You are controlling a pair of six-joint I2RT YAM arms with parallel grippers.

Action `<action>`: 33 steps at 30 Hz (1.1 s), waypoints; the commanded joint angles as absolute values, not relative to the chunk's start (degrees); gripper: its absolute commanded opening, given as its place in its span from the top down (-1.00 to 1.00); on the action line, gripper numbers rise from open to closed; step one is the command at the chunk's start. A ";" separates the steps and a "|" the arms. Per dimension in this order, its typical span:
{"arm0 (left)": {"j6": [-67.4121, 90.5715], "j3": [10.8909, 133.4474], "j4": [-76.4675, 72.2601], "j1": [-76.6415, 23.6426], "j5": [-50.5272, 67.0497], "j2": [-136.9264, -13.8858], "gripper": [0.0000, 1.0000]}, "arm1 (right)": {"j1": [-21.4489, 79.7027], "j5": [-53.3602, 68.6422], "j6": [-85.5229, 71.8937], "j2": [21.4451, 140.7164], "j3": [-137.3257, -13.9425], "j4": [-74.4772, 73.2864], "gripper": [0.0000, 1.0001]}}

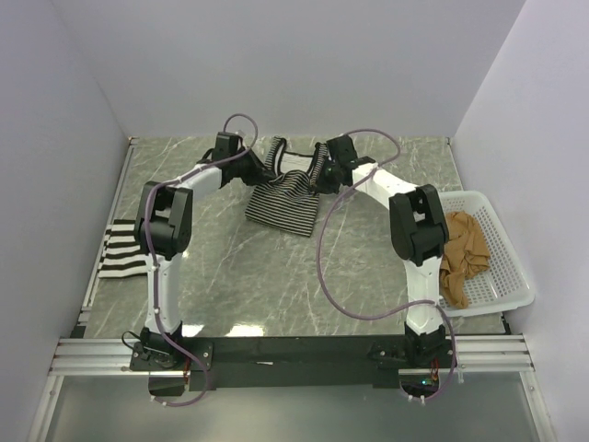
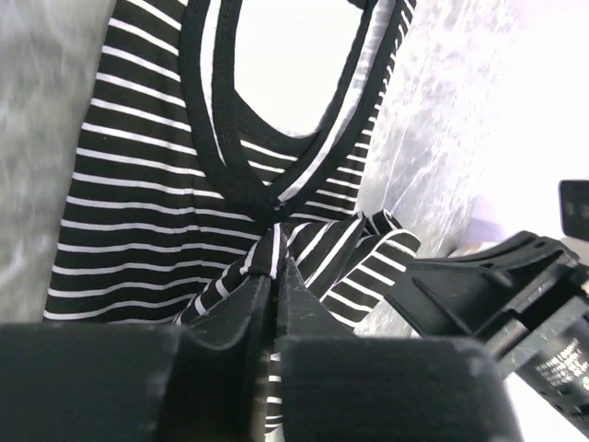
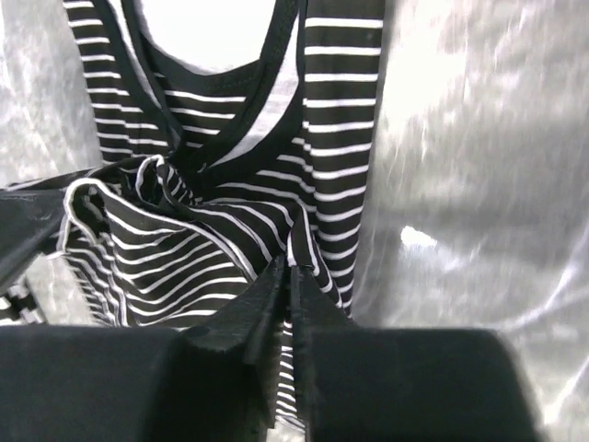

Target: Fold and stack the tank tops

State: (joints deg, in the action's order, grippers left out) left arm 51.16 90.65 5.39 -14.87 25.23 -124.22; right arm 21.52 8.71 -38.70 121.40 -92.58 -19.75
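The long tank top with thin stripes and black trim (image 1: 283, 201) lies at the back middle of the table, its cloth by the neckline bunched and lifted. My left gripper (image 1: 254, 168) is shut on a fold of it (image 2: 274, 262), on its left side. My right gripper (image 1: 319, 177) is shut on its cloth (image 3: 291, 269), on its right side. The neckline shows beyond both pairs of fingers (image 2: 267, 110) (image 3: 221, 55). The bold black-and-white striped top (image 1: 121, 249) lies folded at the table's left edge. The tan-brown top (image 1: 463, 254) lies crumpled in the basket.
A white mesh basket (image 1: 504, 276) stands at the table's right edge. Grey walls close the left, back and right. The right arm's purple cable (image 1: 322, 267) hangs over the middle of the marbled table (image 1: 248, 285).
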 commanded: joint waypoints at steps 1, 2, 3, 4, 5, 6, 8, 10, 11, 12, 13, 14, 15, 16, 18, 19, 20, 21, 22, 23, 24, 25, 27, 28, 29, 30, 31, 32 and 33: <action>51.85 95.62 2.73 -13.72 28.03 -126.99 0.71 | 20.22 9.75 -38.93 123.13 -97.29 -19.42 0.72; 52.12 96.84 2.46 -13.45 28.65 -127.78 0.67 | 19.43 10.28 -39.20 124.09 -98.51 -19.25 0.61; 52.38 97.38 2.37 -13.10 28.91 -129.10 0.64 | 19.08 10.81 -39.20 124.71 -99.31 -19.60 0.50; 52.82 97.47 1.85 -12.40 29.53 -129.46 0.47 | 18.90 10.81 -39.11 125.24 -100.27 -20.12 0.31; 53.34 96.34 -1.63 -12.04 30.40 -129.64 0.35 | 18.64 10.72 -38.76 125.68 -100.98 -20.30 0.23; 54.31 95.63 -2.80 -11.69 31.28 -129.38 0.27 | 18.20 10.46 -38.41 125.68 -102.12 -20.65 0.17; 54.93 93.52 -5.87 -10.64 32.08 -128.59 0.01 | 17.84 9.32 -37.80 125.42 -103.18 -21.35 0.05; 55.02 92.55 -7.82 -9.76 31.99 -127.10 -0.18 | 17.05 9.05 -37.62 124.55 -103.19 -21.80 0.02; 54.93 92.29 -8.08 -9.49 32.17 -126.48 -0.27 | 16.96 8.01 -37.44 123.06 -102.40 -21.88 0.01; 54.84 91.85 -8.52 -9.14 32.08 -124.91 -0.43 | 16.96 7.04 -37.18 122.18 -101.61 -21.80 0.00; 54.76 91.06 -9.22 -8.62 31.38 -123.94 -0.50 | 17.14 6.07 -37.00 121.04 -100.64 -21.36 -0.02; 54.58 89.66 -9.23 -8.44 30.42 -122.97 -0.51 | 17.40 5.37 -36.83 119.20 -98.98 -21.01 -0.02; 53.88 89.30 -7.40 -8.44 29.19 -121.04 -0.48 | 17.49 4.23 -36.83 118.57 -98.62 -21.61 -0.03; 53.62 88.43 -6.69 -8.52 26.92 -120.07 -0.40 | 18.45 3.61 -36.39 117.61 -98.27 -21.88 -0.03; 52.83 87.54 -3.28 -9.05 24.53 -117.61 -0.22 | 20.03 0.99 -35.95 116.72 -96.68 -21.97 -0.03; 52.13 87.37 -2.03 -10.18 22.87 -116.90 -0.15 | 20.91 0.18 -35.69 116.54 -96.59 -22.32 -0.02; 50.81 87.02 -0.89 -10.89 19.81 -116.37 -0.07 | 22.66 0.18 -35.42 116.54 -96.59 -22.76 -0.01; 50.37 86.75 -0.18 -11.77 17.86 -115.32 0.05 | 23.55 -1.56 -35.42 116.80 -96.59 -23.11 0.02; 50.01 86.14 2.09 -13.34 16.01 -114.88 0.12 | 24.25 -2.36 -35.59 116.98 -96.50 -23.03 0.03; 49.84 85.70 2.54 -14.14 12.69 -114.53 0.19 | 25.48 -2.46 -36.03 117.68 -96.50 -22.94 0.06; 49.92 84.91 2.03 -14.93 11.96 -114.17 0.32 | 25.84 -2.29 -36.30 118.03 -96.42 -22.07 0.12; 50.10 83.08 0.98 -16.42 11.87 -114.26 0.35 | 26.36 -1.76 -36.47 119.08 -96.50 -21.80 0.14; 51.24 82.09 -1.40 -17.49 12.65 -115.83 0.47 | 27.16 -0.88 -37.09 120.32 -96.94 -21.27 0.18; 51.50 81.65 -1.93 -18.36 13.35 -116.62 0.51 | 27.42 -0.79 -37.44 121.71 -97.20 -21.27 0.19; 51.85 81.39 -2.37 -18.89 13.53 -117.50 0.53 | 27.51 -0.79 -37.53 122.25 -97.56 -21.44 0.20; 51.86 81.13 -2.46 -19.24 12.75 -118.55 0.57 | 27.68 -0.62 -37.70 122.78 -97.38 -21.71 0.22; 51.94 79.99 -2.55 -19.86 12.31 -118.83 0.58 | 27.69 -0.44 -37.79 123.13 -97.03 -21.45 0.22; 52.38 79.02 -3.77 -20.12 12.04 -119.00 0.60 | 27.77 -0.44 -37.79 122.96 -95.38 -20.49 0.23; 52.64 77.97 -4.21 -20.39 11.69 -119.00 0.61 | 27.95 -0.61 -37.71 122.87 -94.40 -20.13 0.22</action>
